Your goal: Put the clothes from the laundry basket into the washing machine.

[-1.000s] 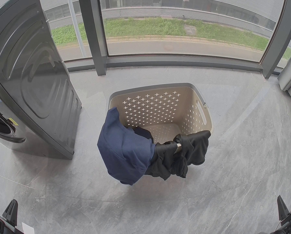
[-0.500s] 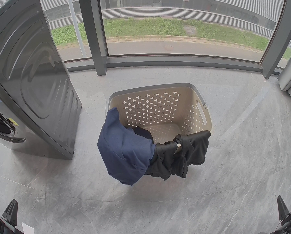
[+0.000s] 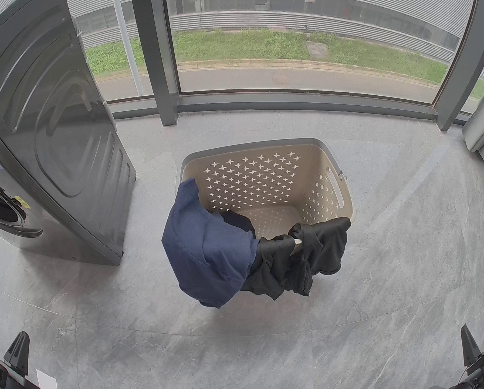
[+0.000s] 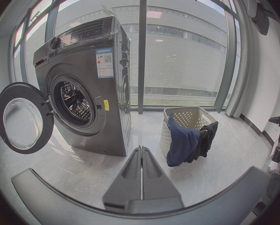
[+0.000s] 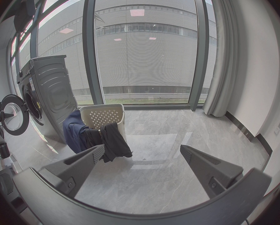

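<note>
Item: laundry basket (image 3: 334, 190), on the floor before the window, right of the washing machine (image 3: 53, 125).
Contents: blue garment (image 3: 209, 249) and black garment (image 3: 312, 252), touching, both draped over the near rim.
Tools: left gripper (image 4: 141, 160), fingers pressed together, empty; right gripper (image 5: 142, 148), spread wide, empty. Both are well apart from the basket.
We judge the hanging blue cloth the easiest first pick, pinched at the rim fold.
The machine door (image 4: 21, 117) stands swung open. Bare floor between basket and drum (image 4: 73, 101) gives us carrying room.

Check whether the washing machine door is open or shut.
Open: the round door hangs swung aside, leaving the drum exposed.
</note>
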Robot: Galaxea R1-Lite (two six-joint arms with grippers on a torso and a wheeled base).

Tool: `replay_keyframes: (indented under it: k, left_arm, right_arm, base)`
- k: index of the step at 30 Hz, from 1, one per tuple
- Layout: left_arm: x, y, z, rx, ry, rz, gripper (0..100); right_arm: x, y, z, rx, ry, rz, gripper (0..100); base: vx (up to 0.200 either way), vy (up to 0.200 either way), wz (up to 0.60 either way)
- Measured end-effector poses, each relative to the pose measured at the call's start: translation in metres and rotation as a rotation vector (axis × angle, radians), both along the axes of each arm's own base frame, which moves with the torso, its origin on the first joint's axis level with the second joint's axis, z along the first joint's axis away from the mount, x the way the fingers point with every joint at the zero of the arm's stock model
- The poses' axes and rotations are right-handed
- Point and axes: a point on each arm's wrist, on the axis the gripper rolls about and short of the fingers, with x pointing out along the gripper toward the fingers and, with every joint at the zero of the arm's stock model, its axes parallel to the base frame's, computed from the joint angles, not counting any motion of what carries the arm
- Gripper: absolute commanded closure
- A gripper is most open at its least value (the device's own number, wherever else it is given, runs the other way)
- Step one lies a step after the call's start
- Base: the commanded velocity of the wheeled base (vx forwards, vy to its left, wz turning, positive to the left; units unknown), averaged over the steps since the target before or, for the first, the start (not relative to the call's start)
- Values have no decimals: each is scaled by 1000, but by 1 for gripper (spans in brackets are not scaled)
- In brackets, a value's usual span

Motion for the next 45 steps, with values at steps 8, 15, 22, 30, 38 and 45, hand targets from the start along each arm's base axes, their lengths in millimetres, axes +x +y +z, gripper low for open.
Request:
replay_keyframes:
  k: [8,15,22,30,38,45]
  left_arm:
    - [0,0,0,-1,0,-1,100]
    - [0,0,0,-1,0,0,100]
    - [0,0,0,-1,0,-1,100]
    - [0,0,0,2,0,0,100]
    - [0,0,0,4,0,-1,100]
    - [0,0,0,3,0,-1,100]
  right_arm:
    - [0,0,0,0,0,0,0]
    - [0,0,0,1,0,1,0]
    - [0,0,0,9,0,2,0]
    - [-4,0,18,31,-69,19,0]
    - [11,2,51,55,12,90,0]
    - [57,4,73,70,128,157,0]
  base:
    - [0,-25,0]
    - [0,0,0]
    - [0,0,0]
    - [0,0,0]
    - [75,0,0]
    - [0,0,0]
